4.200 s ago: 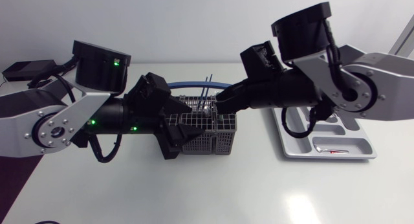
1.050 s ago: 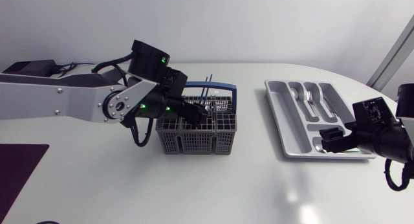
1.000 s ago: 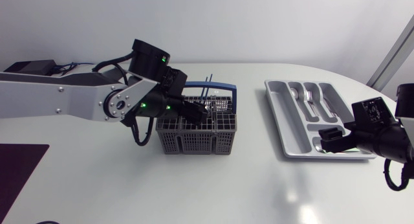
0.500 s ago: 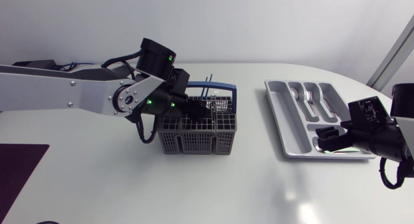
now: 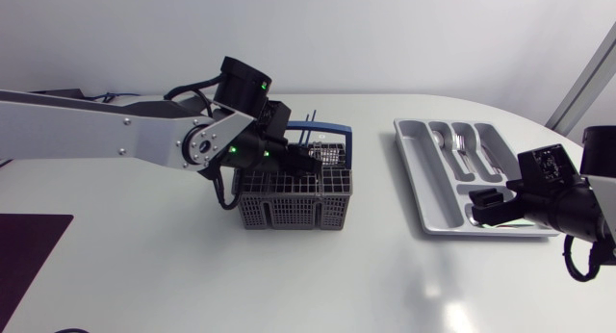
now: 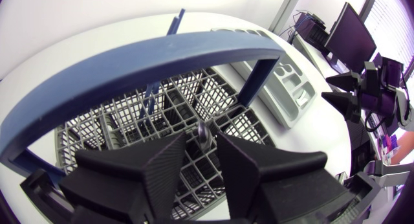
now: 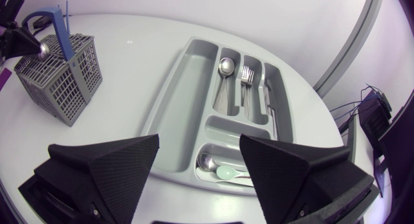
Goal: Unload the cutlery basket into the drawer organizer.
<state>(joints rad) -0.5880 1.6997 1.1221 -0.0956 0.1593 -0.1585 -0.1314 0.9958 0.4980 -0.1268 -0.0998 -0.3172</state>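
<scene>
My left gripper (image 6: 202, 146) hangs over the cutlery basket (image 5: 289, 210), just under its blue handle (image 6: 129, 68). The fingers stand narrow, with a shiny rounded metal end (image 6: 203, 132) between the tips. I seem to see a sliver of gap on each side of it, so I would not call it gripped. Its shaft runs down into the grid and is lost there. From above, my own wrist covers the 12 o'clock half of the basket. Thin blue sticks (image 5: 310, 126) stick out past the handle, and I cannot make out what they are.

The drawer organizer (image 5: 425, 169) lies well apart, at 3 o'clock from the basket. My right gripper (image 7: 199, 146) hovers wide open over its 5 o'clock corner and hides that corner from above. Ahead of the fingers a spoon (image 7: 225, 66) and a fork (image 7: 246, 74) lie in neighbouring slots. The piece in the next slot is a knife. In the cross compartment another spoon (image 7: 208, 162) lies by a pale green item (image 7: 228, 174), partly cut off by the rim.
</scene>
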